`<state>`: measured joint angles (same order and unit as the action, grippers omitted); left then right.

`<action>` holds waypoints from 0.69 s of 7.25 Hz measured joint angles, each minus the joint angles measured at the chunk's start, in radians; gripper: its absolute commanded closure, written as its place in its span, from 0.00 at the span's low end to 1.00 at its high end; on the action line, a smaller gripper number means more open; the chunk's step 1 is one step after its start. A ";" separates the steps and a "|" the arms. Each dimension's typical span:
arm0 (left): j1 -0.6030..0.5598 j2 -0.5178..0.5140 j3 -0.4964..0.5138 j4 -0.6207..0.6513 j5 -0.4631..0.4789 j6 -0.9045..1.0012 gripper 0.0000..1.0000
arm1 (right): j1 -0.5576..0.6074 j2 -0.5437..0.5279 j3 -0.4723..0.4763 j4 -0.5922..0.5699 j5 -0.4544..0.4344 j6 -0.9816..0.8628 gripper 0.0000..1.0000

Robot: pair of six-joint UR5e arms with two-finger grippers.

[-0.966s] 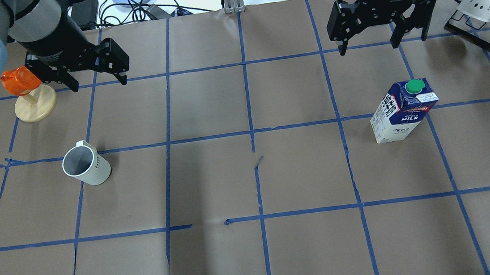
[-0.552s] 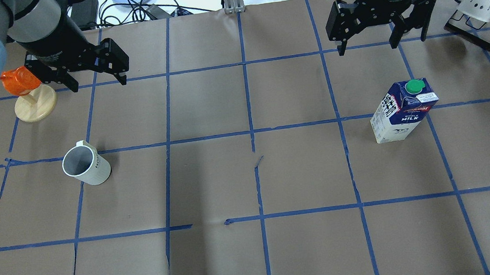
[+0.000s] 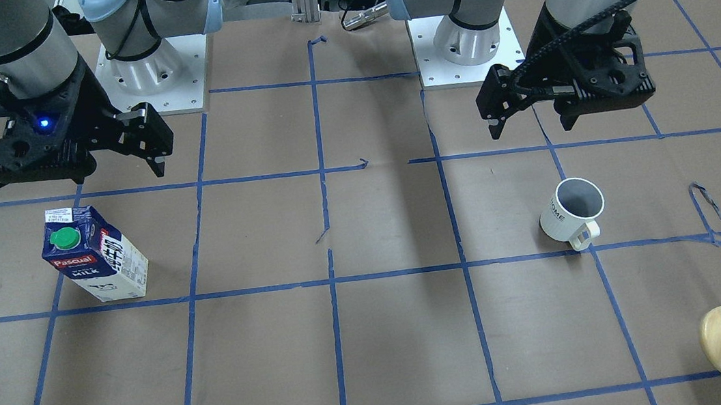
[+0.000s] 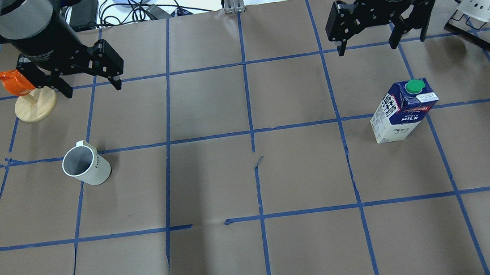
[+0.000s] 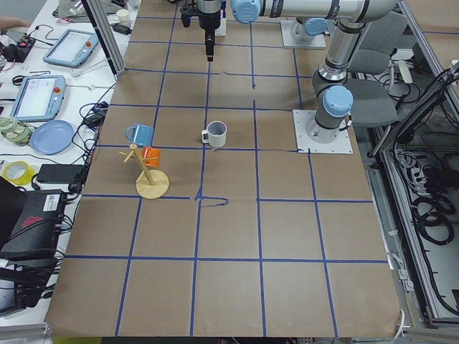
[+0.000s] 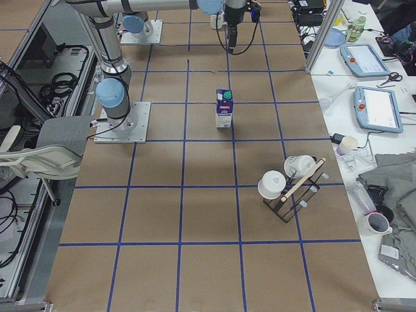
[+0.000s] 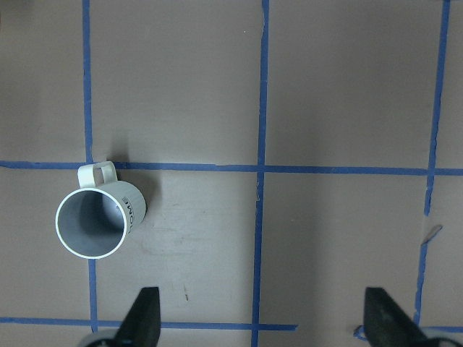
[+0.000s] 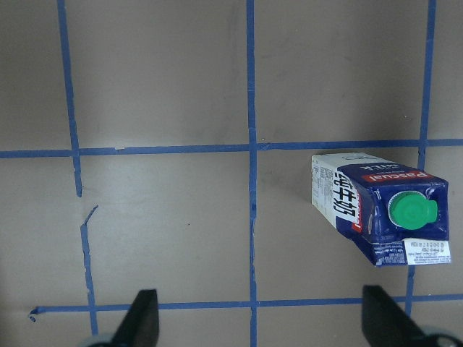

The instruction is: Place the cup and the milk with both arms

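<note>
The white cup (image 4: pixel 85 164) with dark lettering stands upright on the left half of the table, handle toward the far side; it also shows in the front view (image 3: pixel 571 207) and the left wrist view (image 7: pixel 98 220). The milk (image 4: pixel 402 111), dark blue top with green cap, stands upright on the right half, and shows in the front view (image 3: pixel 95 256) and right wrist view (image 8: pixel 380 210). My left gripper (image 4: pixel 93 88) is open and empty, held high, beyond the cup. My right gripper (image 4: pixel 367 48) is open and empty, held high, beyond the milk.
An orange cup on a wooden stand (image 4: pixel 27 93) sits at the far left, just beside my left gripper in the overhead view. A black rack with white mugs (image 4: pixel 489 10) stands at the far right. Blue tape lines grid the brown table cover (image 4: pixel 253 177).
My left gripper has shifted a little to the left and toward the table's near edge. The right gripper, cup and milk have barely moved.
</note>
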<state>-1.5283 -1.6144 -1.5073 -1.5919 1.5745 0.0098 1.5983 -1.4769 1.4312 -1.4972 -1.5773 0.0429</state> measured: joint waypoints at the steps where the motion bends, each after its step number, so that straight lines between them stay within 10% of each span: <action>1: 0.000 -0.001 0.000 -0.004 0.001 0.000 0.00 | 0.000 0.001 0.000 0.001 0.000 0.000 0.00; 5: 0.062 0.002 -0.015 -0.011 0.005 0.094 0.00 | -0.027 0.022 0.011 -0.004 -0.010 -0.023 0.00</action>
<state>-1.4659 -1.6122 -1.5219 -1.6033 1.5795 0.1034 1.5714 -1.4549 1.4420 -1.5015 -1.5872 0.0200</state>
